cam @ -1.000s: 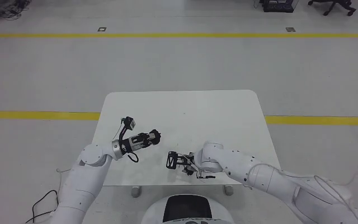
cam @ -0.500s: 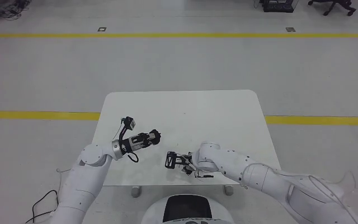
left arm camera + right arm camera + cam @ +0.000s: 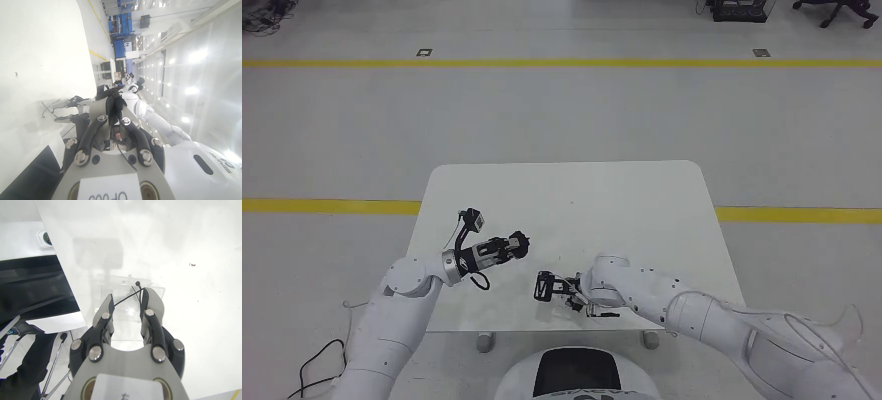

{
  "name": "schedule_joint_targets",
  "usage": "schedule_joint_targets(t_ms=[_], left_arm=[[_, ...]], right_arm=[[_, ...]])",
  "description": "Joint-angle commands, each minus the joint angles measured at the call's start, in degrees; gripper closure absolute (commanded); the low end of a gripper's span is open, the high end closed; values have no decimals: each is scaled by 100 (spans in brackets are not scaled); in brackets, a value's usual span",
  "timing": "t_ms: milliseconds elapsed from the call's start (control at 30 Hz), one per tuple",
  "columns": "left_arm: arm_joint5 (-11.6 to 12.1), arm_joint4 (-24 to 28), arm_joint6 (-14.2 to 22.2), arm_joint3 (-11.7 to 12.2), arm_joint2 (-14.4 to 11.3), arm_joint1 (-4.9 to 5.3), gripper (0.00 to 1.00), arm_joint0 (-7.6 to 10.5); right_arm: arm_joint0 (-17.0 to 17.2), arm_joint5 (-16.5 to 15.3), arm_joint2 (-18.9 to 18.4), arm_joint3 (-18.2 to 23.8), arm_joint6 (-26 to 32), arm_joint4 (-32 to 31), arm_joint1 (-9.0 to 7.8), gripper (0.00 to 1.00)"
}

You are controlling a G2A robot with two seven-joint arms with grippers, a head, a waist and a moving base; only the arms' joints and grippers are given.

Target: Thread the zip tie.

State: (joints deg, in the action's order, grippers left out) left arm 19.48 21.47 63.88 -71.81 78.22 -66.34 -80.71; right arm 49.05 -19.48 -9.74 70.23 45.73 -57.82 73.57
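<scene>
Seen from above, both arms are over the half of the table [image 3: 642, 190] nearest the robot. The right gripper [image 3: 570, 293] is low, close to the table's near edge. The left gripper [image 3: 520, 241] is held farther in from that edge and nearer the table's left side, apart from the other. The right wrist view adds the detail: the zip tie [image 3: 137, 283] is thin and black, and it lies in a crossed loop on a clear plate [image 3: 124, 330] that sits flat on the table. The right gripper's fingers are spread wide on either side of it. One ribbed pad [image 3: 144, 296] is right against the crossing strands, while the other is just beside the tie's loose end, with nothing clamped. The left wrist view shows the same scene side-on, with the spread fingers pointing down toward the table and the tie's loop just past their tips. It also shows the left gripper's own fingers drawn together above the table. A fine black strand [image 3: 125, 157] trails back from between them, and what it is cannot be told.
</scene>
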Motion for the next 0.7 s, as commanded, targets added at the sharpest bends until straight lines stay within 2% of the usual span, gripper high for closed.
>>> schedule_joint_targets(t_ms=[0, 100, 533, 667], left_arm=[[0, 0, 0, 0, 0, 0, 100, 0], [0, 0, 0, 0, 0, 0, 100, 0], [0, 0, 0, 0, 0, 0, 100, 0], [0, 0, 0, 0, 0, 0, 100, 0]], right_arm=[[4, 0, 0, -10, -11, 7, 14, 76], [-3, 0, 0, -30, 7, 21, 25, 82], [-38, 0, -12, -21, -40, 55, -57, 90], [-24, 0, -30, 24, -19, 46, -90, 97]])
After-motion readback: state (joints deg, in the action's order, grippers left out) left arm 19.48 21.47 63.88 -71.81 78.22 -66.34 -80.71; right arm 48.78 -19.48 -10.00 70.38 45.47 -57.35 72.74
